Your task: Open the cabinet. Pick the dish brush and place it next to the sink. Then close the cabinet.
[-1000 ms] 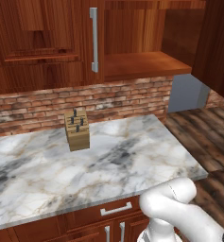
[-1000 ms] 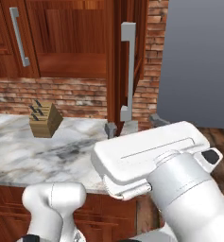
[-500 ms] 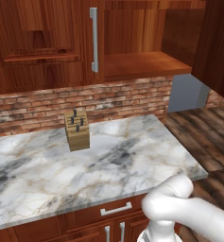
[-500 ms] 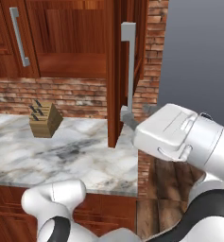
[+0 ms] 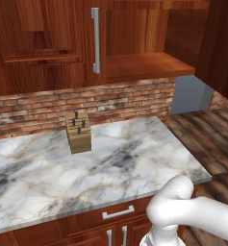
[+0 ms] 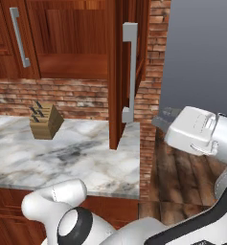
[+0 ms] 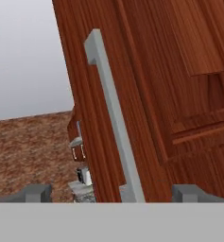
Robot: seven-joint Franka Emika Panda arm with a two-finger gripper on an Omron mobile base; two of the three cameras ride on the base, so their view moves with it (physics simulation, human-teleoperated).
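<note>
Here, the cabinet (image 6: 76,38) is seen with its right door (image 6: 116,72) swung open above the marble surface (image 5: 101,168).
The tool (image 7: 111,193) is spread open, both tips short of that door's silver handle (image 7: 114,118), nothing gripped.

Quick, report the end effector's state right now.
End effector: open, holding nothing; its fingertips stand wide apart, short of the open cabinet door's bar handle, not closed on it.
</note>
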